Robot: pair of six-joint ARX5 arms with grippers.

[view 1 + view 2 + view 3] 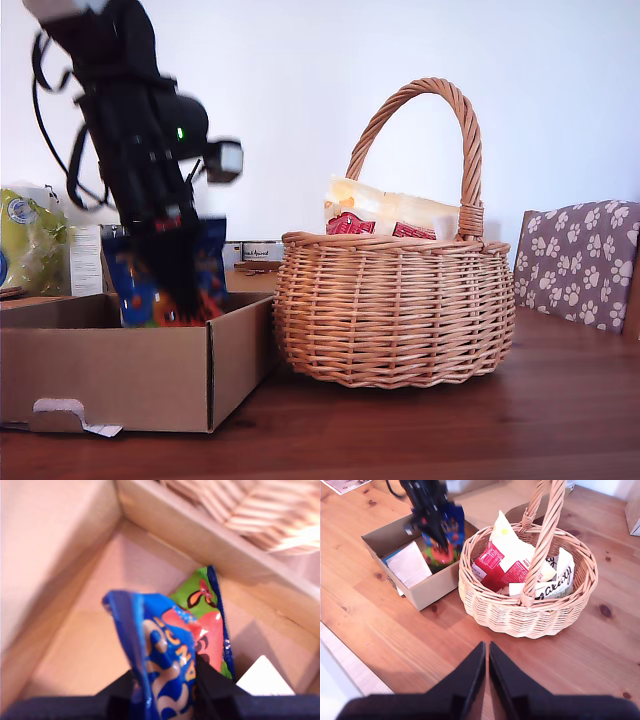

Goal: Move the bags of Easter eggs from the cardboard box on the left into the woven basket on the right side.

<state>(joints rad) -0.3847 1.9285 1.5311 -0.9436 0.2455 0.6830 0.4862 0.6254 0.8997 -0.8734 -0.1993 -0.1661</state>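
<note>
I am gripping the blue bag (168, 275) in my first gripper (175, 285), whose jaws are closing on it from both sides; in the first wrist view the bag (167, 655) is rising out from between the dark fingers, its orange lettering and green and red print facing the camera. The bag is hanging inside the box (130, 375), its lower part behind the box's front wall in the exterior view, and I cannot tell whether it is touching the floor. Under my gripper a white card (410, 565) is lying on the box floor. Just beside the box, toward the exterior view's right, the basket (395, 310) is standing on the wooden table (450, 430), with its wall almost touching the box's side. A cream bag (385, 212) with red panels is sticking up over the rim, and the second wrist view is showing a white bag (554, 585) with black script lying next to it. My second gripper (486, 665) is hovering well apart from everything, above bare table in front of the basket, with its fingertips pressed together around nothing.
</note>
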